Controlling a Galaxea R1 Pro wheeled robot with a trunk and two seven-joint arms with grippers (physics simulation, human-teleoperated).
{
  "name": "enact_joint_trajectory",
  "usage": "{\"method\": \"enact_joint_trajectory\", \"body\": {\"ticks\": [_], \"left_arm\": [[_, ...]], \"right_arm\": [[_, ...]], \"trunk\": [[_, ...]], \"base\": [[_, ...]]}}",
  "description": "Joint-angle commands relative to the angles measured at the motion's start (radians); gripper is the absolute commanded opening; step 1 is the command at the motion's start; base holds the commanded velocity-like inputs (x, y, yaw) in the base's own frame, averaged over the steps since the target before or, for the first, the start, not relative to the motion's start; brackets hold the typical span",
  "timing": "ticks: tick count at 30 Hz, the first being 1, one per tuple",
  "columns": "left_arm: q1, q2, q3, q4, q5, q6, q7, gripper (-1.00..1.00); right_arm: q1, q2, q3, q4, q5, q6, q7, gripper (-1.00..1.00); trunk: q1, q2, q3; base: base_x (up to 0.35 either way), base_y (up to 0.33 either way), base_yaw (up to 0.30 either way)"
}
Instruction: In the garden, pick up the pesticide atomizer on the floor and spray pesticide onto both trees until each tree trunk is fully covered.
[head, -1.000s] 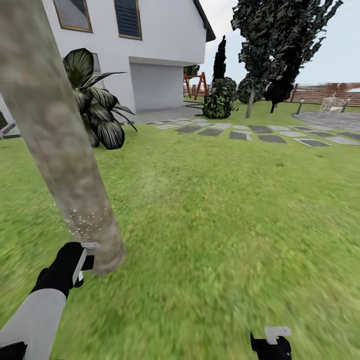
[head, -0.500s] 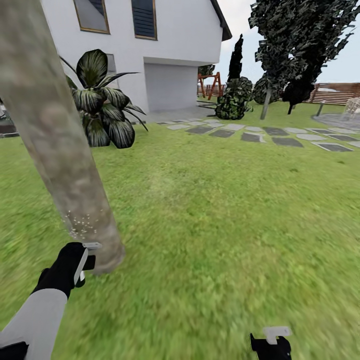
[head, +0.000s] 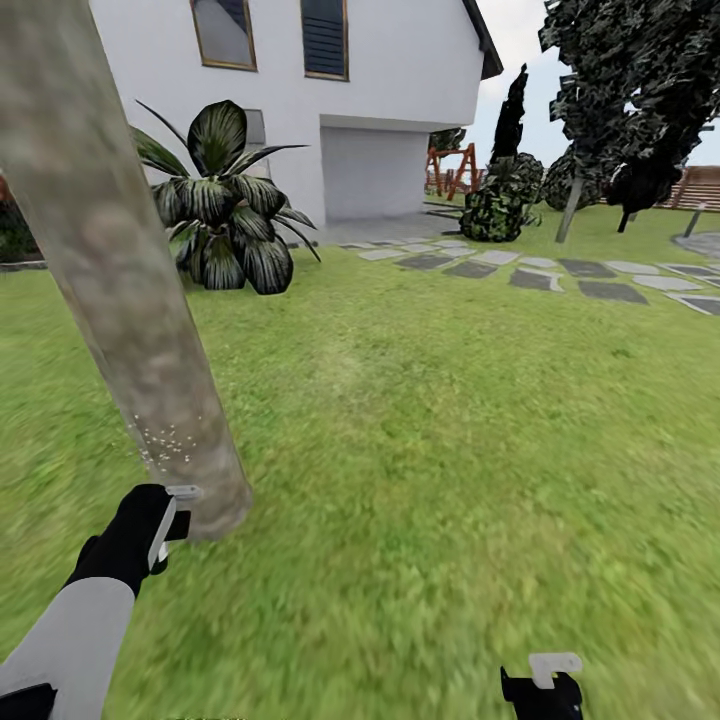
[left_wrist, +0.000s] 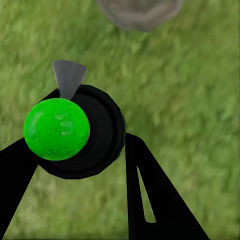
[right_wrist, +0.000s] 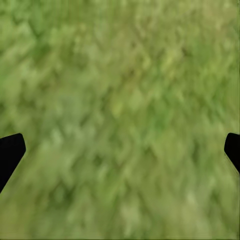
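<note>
Spraying: the pesticide atomizer, a dark round body with a bright green cap, sits pinched between the black fingers of the left gripper, held just beside the foot of the tree trunk.
Pesticide: a small scatter of white specks marks the mottled tan-grey bark low down; the rest of the trunk in sight looks bare, so coverage seems far from complete.
Trunk: thick and leaning across the head view's left, its base shows ahead of the atomizer in the left wrist view, apart from it.
Right gripper: low over the lawn, its fingers spread wide at the edges of the right wrist view, nothing between them.
Risk: the nozzle direction cannot be made out, and if it points off the bark the spray would likely land on grass; the bottle could also slip in the pinch.
Containers: the atomizer is the one vessel here, and its fill level cannot be told.
Surroundings: a white house, a broad-leaved plant and stepping stones lie well beyond.
</note>
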Motion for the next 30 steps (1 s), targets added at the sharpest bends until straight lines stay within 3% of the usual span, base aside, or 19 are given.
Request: {"method": "enact_joint_trajectory", "body": {"ticks": [1, 6, 18, 30], "left_arm": [[-0.001, 0.000, 0.001, -0.001, -0.003, 0.004, 0.000, -1.00], [-0.001, -0.002, 0.000, -0.001, 0.001, 0.004, 0.000, -1.00], [-0.001, -0.004, 0.000, -0.001, -0.001, 0.003, 0.000, -1.00], [0.000, 0.000, 0.001, 0.000, -0.002, 0.003, 0.000, -1.00]], "right_arm": [[0.000, 0.000, 0.005, 0.000, 0.002, -0.001, -0.005, 1.00], [0.000, 0.000, 0.005, 0.000, 0.002, -0.001, -0.005, 1.00], [0.000, 0.000, 0.005, 0.000, 0.002, -0.001, -0.005, 1.00], [0.000, 0.001, 0.005, 0.000, 0.002, -0.001, -0.005, 1.00]], "trunk": [[0.000, 0.000, -0.001], [0.000, 0.000, -0.001], [0.000, 0.000, -0.001], [0.000, 0.000, -0.001]], "base": [[0.081, -0.277, 0.276], [0.085, -0.277, 0.204], [0.111, -0.277, 0.017], [0.134, -0.261, 0.264]]}}
